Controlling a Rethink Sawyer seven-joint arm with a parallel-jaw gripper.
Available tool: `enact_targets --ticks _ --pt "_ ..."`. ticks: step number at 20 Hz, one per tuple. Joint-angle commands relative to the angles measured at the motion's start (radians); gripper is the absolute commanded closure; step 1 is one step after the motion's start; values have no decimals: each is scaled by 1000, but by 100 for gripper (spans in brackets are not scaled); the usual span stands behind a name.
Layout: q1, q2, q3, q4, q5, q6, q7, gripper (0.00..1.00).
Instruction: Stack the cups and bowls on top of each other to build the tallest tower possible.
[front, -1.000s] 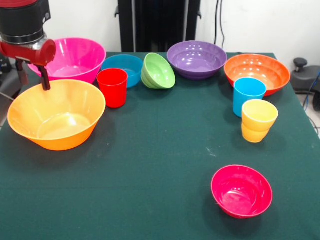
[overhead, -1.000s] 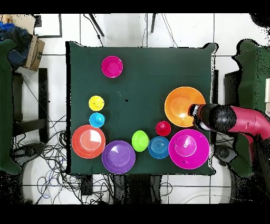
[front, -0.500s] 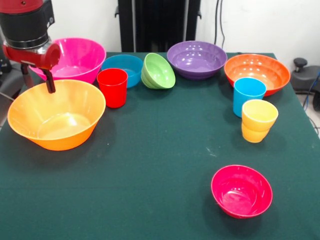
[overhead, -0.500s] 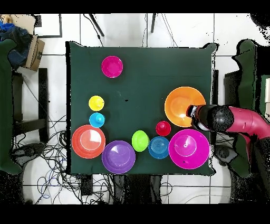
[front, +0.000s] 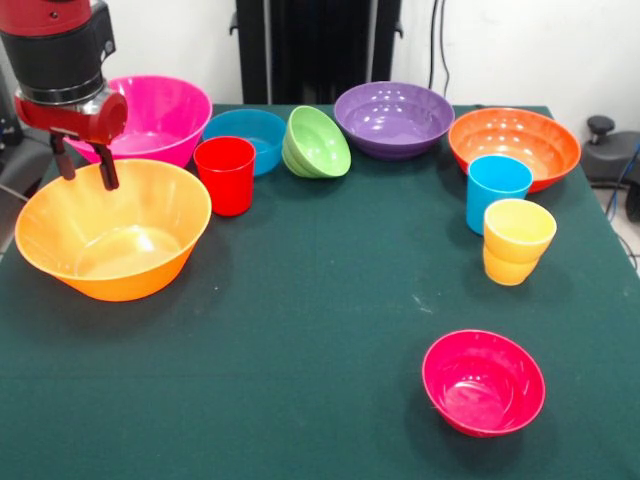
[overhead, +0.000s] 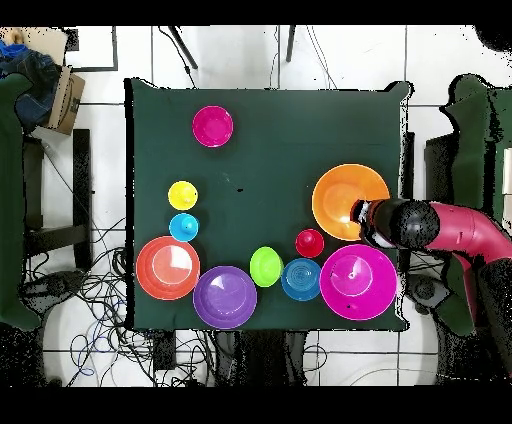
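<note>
My gripper (front: 87, 176) is open, its two fingers apart over the far rim of the large yellow-orange bowl (front: 110, 240), with nothing held. In the overhead view the gripper (overhead: 364, 216) sits at that bowl's (overhead: 343, 197) edge. Behind it stands the large pink bowl (front: 160, 112). Along the back are a red cup (front: 225, 176), a blue bowl (front: 252, 135), a tilted green bowl (front: 318, 143), a purple bowl (front: 393, 118) and an orange bowl (front: 514, 146). A sky-blue cup (front: 497, 190) and a yellow cup (front: 518, 241) stand at the right. A crimson-pink bowl (front: 483, 382) sits alone in front.
Everything stands separately on the green-covered table (front: 320, 300). A cardboard box (overhead: 66, 98) and loose cables (overhead: 90, 290) lie on the floor beside the table. The red arm (overhead: 465, 230) reaches in over the table's edge.
The wrist has turned and shifted slightly along the yellow-orange bowl's far rim, so both fingers now show apart. No cup or bowl has moved.
</note>
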Motion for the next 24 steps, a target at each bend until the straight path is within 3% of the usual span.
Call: enact_targets --ticks 1,9,24 --pt "25 58 30 11 -62 45 -300 0" --pt "30 56 31 4 -57 56 -299 0" --pt "-25 66 51 30 -53 24 -307 0"
